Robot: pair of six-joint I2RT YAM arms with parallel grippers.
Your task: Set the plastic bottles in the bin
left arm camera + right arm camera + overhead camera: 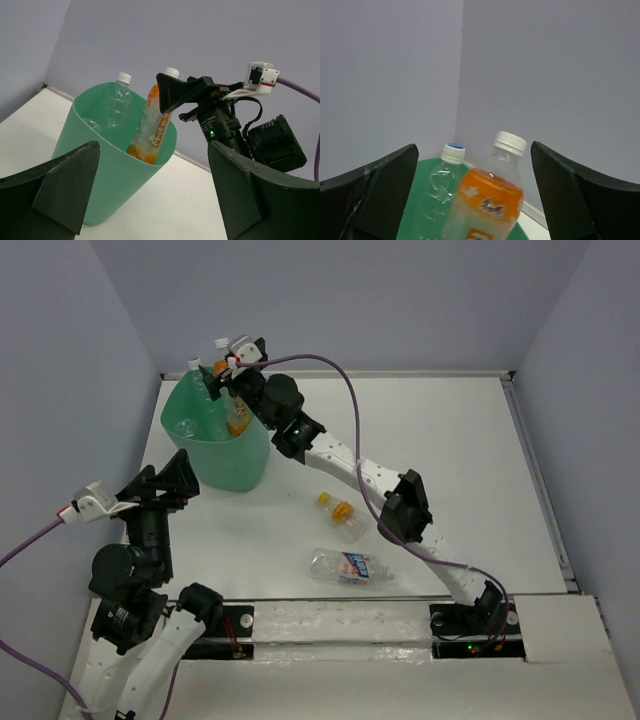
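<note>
a: any writing you can make out?
b: nothing legible. the orange-labelled bottle [487,202] standing in the bin [100,175] has pale marks on its label, but they're too blurred to read.
a: and the lying bottle [350,567] on the surface [450,440]?
b: its label is blue, red and white with some print on it, too small to tell any letters.

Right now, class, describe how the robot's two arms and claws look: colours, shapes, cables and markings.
The left arm and right arm share white link shells and black joints. A purple cable runs from a white, red-tipped mount on the right wrist. The left claw and right claw have broad matte-black wedge-shaped fingers.
</note>
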